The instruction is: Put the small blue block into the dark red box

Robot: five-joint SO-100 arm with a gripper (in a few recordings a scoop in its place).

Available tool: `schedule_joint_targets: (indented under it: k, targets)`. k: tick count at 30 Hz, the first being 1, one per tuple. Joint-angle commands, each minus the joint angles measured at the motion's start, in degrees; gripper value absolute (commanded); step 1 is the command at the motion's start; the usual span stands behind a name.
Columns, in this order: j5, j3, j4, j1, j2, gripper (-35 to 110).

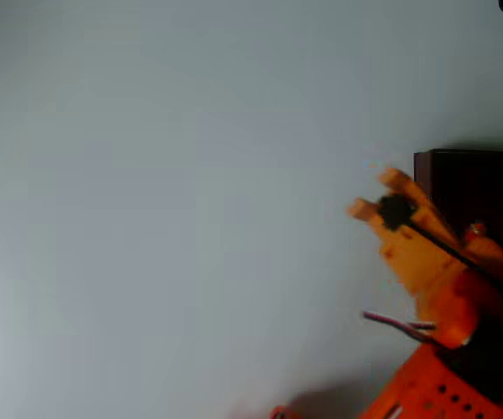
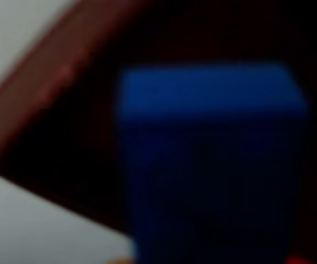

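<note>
The counter (image 1: 190, 218) is plain, pale and grey-white. The dark red box (image 1: 474, 188) sits on it at the right edge of the overhead view. In the wrist view, one corner of the box (image 2: 43, 110) rests on the pale counter (image 2: 15, 231), which shows to the left of the box and below it

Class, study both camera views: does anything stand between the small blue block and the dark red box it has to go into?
Nothing visible does. In the wrist view the small blue block looms close to the camera with the dark red box right behind it. In the overhead view the hand sits at the box's left wall.
</note>
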Motion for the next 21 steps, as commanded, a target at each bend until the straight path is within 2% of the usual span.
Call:
schedule_joint_targets:
  k: [1,7,11,18,21]
  targets:
    - [1.58,-1.58,-4.83,6.33,-0.09,0]
    - [4.04,-8.0,-11.25,11.78,-14.59,0]
    - [3.69,-7.12,-13.8,11.6,-20.3,2]
    - [4.48,0.7,-15.82,9.4,-18.28,19]
    - [4.75,5.71,-16.26,7.47,-12.83,19]
